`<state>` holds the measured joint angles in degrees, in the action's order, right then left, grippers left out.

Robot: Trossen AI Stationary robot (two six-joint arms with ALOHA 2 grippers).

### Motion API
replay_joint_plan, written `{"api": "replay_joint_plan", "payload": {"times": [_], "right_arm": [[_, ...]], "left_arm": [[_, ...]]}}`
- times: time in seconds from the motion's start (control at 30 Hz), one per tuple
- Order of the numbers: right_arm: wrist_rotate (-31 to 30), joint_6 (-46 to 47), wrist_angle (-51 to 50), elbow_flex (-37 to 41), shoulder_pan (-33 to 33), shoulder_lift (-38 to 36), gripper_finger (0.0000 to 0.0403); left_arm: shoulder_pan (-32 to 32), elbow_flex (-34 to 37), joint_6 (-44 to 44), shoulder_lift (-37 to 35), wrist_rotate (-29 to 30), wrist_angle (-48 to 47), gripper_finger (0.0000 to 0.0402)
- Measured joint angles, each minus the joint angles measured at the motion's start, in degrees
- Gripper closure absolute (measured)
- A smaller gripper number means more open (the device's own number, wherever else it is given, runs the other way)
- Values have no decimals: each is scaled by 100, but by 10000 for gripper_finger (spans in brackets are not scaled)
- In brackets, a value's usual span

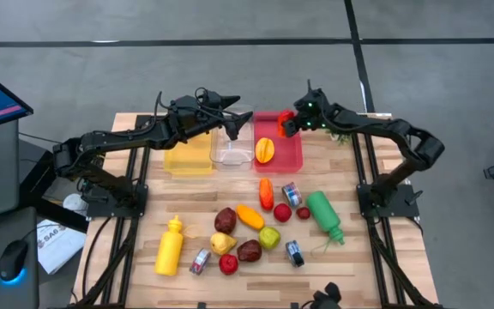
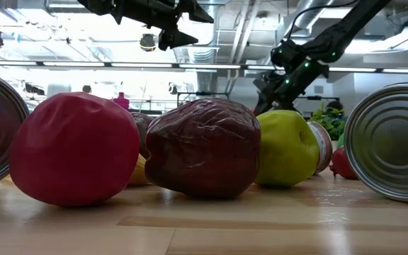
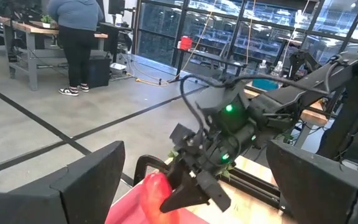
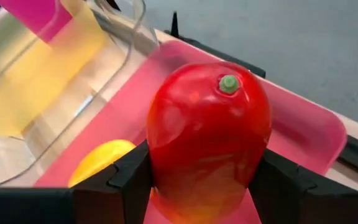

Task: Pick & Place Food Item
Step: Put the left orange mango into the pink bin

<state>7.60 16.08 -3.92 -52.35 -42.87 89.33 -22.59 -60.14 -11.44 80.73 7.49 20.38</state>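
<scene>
The right gripper (image 4: pixel 199 180) has its jaws clamped on a red pepper (image 4: pixel 207 137), stem end away from the wrist, directly above the red bin (image 1: pixel 292 156). The bin lies straight below. The left gripper (image 1: pixel 245 118) hangs wide open and empty over the clear bin (image 1: pixel 226 153).

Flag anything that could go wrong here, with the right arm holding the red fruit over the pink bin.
1. The right gripper pinches the smooth red fruit only at its sides; it might slip early.
2. A yellow-orange fruit already lies in the pink bin; the dropped fruit may hit it and roll.
3. The left gripper hovers open over the clear bin next door, so the arms could brush.
</scene>
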Motion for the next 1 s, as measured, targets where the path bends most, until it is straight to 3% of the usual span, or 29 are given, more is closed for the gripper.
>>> {"api": "replay_joint_plan", "payload": {"times": [0.37,0.8,1.0], "right_arm": [[2,-2,123,-16,0,186,151],[2,3,133,-19,0,184,148],[2,441,97,-19,0,184,147]], "left_arm": [[0,-2,-4,0,-2,0,22],[0,-2,-4,0,-4,0,23],[0,-2,-2,0,-4,0,22]]}}
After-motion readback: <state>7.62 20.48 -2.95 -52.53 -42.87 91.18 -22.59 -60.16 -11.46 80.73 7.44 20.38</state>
